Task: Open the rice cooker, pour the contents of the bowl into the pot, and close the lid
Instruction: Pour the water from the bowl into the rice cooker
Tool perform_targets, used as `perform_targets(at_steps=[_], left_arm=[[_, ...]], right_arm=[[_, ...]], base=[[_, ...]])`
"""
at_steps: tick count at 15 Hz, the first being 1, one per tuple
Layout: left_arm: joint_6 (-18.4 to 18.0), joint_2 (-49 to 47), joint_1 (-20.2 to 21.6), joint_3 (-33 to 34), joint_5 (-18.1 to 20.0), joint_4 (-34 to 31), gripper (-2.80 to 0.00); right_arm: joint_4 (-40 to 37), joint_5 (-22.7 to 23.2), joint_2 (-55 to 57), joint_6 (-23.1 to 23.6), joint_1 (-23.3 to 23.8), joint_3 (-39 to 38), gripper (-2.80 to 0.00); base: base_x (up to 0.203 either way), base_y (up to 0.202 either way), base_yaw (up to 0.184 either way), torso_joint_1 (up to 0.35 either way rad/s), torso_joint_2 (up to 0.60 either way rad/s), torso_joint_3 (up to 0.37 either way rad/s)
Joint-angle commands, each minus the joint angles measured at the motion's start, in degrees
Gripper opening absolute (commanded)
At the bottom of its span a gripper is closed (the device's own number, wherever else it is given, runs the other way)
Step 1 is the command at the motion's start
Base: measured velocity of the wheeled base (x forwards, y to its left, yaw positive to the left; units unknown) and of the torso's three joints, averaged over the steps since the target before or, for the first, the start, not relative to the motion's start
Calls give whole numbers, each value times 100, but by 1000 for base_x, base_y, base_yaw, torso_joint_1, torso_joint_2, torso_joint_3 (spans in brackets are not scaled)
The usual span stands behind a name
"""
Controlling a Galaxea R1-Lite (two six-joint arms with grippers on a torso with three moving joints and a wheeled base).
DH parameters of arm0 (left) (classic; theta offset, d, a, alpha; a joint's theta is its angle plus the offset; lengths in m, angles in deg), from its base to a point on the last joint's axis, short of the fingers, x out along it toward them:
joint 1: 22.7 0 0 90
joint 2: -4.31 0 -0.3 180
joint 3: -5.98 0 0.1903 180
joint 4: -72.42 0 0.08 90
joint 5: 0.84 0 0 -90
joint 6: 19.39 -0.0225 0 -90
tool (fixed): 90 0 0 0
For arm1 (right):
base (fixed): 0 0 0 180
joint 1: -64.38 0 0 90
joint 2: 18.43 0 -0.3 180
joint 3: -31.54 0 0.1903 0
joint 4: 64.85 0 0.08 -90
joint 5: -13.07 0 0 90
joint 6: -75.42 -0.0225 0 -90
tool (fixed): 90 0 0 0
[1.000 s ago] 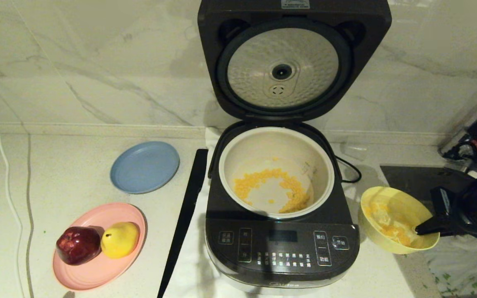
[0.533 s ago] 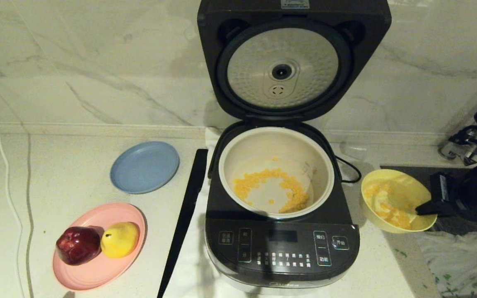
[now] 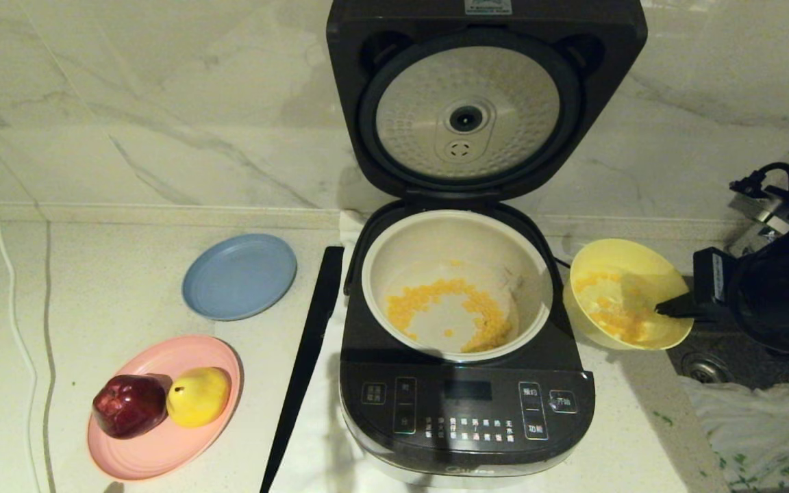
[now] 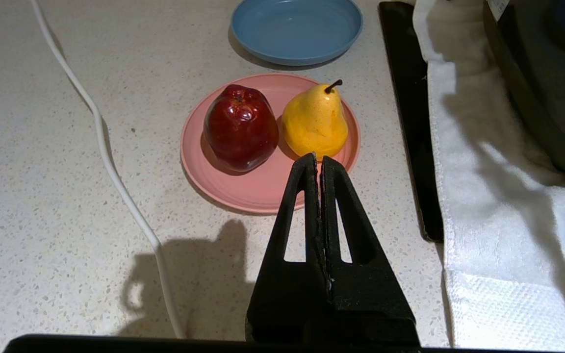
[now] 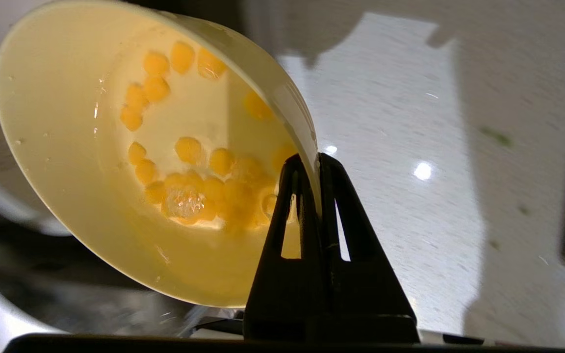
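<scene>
Bowl [image 3: 624, 294] held beside open rice cooker [image 3: 466, 383].
Right gripper [image 5: 312, 164] clamped tight on bowl rim, kernels [image 5: 199, 181] inside; left gripper [image 4: 319, 164] closed, empty, above desk [image 4: 66, 220].

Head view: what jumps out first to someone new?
The rice cooker at centre, its lid standing open, with corn kernels already in the cream pot. Just right of it, the right gripper holds the yellow bowl by its rim, more kernels inside. At front left, a red apple and yellow pear sit on a pink plate.
</scene>
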Motion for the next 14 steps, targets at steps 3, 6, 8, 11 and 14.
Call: perform_targets(at_steps=[3, 6, 8, 11, 14], left_arm=[[-3, -3, 2, 44, -7, 2, -280], [-3, -3, 2, 44, -8, 2, -280], [3, -3, 2, 44, 1, 2, -280], [-3, -3, 2, 44, -1, 2, -280], [-3, -3, 2, 44, 1, 2, -280]], right_arm=[[-218, -190, 202, -35, -464, 924, -280], [-433, -826, 682, -40, -1037, 1621, -280], [-449, -1180, 1031, -43, -1310, 1987, -280], [-454, -1304, 1500, -238, -1516, 2586, -280], [-456, -1366, 1924, -335, -1566, 3229, -280]], base=[[0, 0, 0, 0, 0, 0], [0, 0, 0, 0, 0, 0], [0, 0, 0, 0, 0, 0], [0, 0, 0, 0, 0, 0], [0, 0, 0, 0, 0, 0]])
